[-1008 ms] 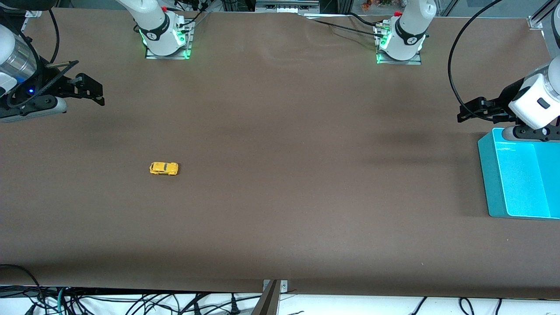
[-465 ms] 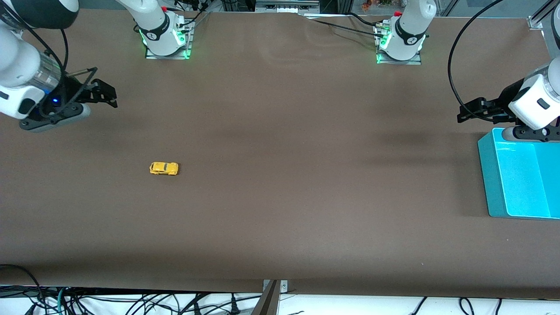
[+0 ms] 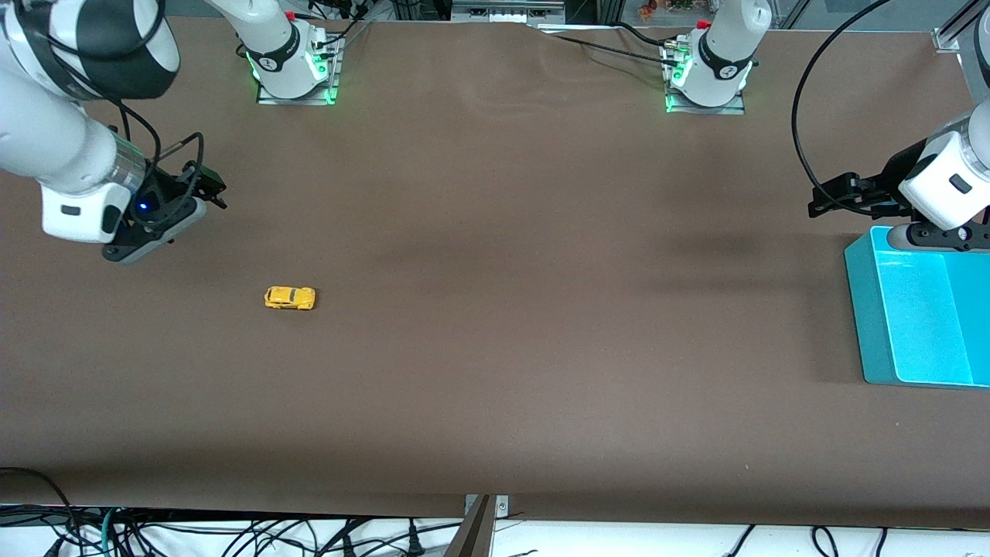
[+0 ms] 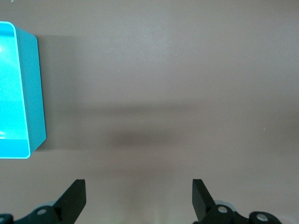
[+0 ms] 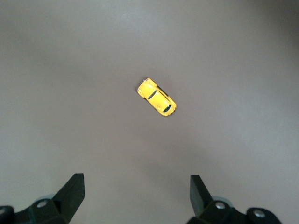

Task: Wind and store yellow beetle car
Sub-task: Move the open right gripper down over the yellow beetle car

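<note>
Right gripper (image 3: 209, 188), fingers spread, hangs over the brown surface (image 3: 495, 325) at the right arm's end; its wrist view shows the yellow beetle car (image 5: 157, 97) upright on its wheels with bare surface all round. The front view places the car (image 3: 290, 298) toward that same end, well apart from every edge. Left gripper (image 3: 831, 199) (spread, holding nothing) waits beside the turquoise bin (image 3: 862, 309), whose rim (image 4: 32, 88) its wrist view shows.

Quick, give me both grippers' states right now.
Left gripper: open, holding nothing, waiting beside the teal bin.
Right gripper: open, holding nothing, over bare table short of the yellow beetle car.
</note>
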